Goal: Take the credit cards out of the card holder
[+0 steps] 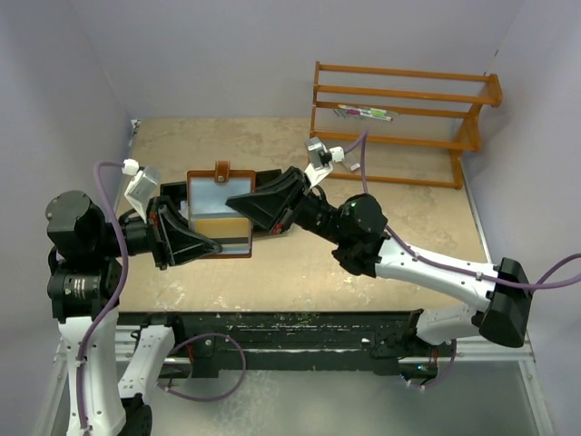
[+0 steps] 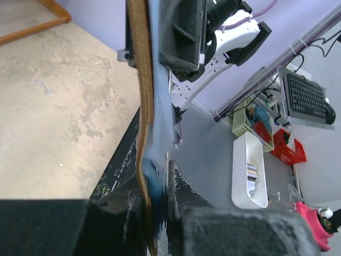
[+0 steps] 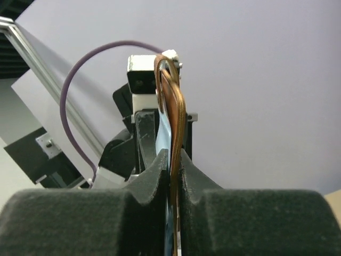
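**Card removal: no card out yet**

The card holder (image 1: 211, 193) is held open above the table (image 1: 381, 263), pinched between both claws. The right gripper (image 1: 250, 205) is clamped on the holder's leather side, which shows edge-on in its wrist view. The left gripper (image 1: 204, 243) is closed on the lower edge, where the credit cards (image 1: 225, 229) sit. Whether it grips a card alone cannot be told. Finding: every card is seated in its pocket. All the withdrawal is left to do, probably by the left claw pulling away.
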Controlling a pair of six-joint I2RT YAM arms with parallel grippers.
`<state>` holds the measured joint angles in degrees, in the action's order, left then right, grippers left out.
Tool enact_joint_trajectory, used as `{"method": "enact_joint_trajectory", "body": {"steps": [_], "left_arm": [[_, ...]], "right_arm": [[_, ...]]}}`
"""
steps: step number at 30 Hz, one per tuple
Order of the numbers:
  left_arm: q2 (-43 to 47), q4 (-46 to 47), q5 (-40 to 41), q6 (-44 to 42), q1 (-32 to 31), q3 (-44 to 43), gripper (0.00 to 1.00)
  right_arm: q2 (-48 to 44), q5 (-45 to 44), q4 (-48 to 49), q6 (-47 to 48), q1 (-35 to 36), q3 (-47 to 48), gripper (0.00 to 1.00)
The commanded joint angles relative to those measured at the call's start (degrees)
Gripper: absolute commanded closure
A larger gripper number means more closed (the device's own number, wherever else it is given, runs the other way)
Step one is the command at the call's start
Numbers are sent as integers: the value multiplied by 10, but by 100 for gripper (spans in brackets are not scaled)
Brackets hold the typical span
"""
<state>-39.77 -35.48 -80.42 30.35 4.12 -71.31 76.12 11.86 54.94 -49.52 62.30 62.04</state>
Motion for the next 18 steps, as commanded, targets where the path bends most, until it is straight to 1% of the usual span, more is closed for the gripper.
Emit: {"method": "enact_joint_trajectory", "body": {"steps": [1, 2, 3, 5, 6, 8, 10, 12, 14, 16, 18], "left_arm": [[-21, -18, 1, -32, 2, -6, 100], [-30, -68, 16, -78, 2, -24, 100], [-45, -134, 33, -139, 2, -46, 100], [-87, -253, 82, -258, 2, -97, 100], [-104, -300, 103, -305, 2, -118, 100], [-134, -380, 142, -387, 2, -149, 100], [-154, -438, 163, -440, 0, -167, 100], [-160, -440, 167, -434, -6, -166, 100], [-166, -442, 164, -437, -6, -169, 100], [-171, -441, 163, -436, -7, -170, 100], [-176, -443, 159, -440, -7, -170, 100]], "right_arm": [[-1, 3, -1, -25, -3, -12, 75], [-5, 10, -21, -15, -10, -10, 63], [-8, 21, -46, -2, -19, -3, 52], [-5, 63, -130, 27, -41, 22, 38], [-2, 88, -163, 43, -57, 36, 34], [7, 120, -238, 80, -74, 65, 30], [14, 131, -309, 136, -80, 96, 26], [20, 105, -378, 198, -80, 130, 25], [27, 67, -428, 253, -80, 157, 24], [31, 47, -452, 284, -80, 176, 24], [34, 55, -455, 297, -80, 192, 23]]}}
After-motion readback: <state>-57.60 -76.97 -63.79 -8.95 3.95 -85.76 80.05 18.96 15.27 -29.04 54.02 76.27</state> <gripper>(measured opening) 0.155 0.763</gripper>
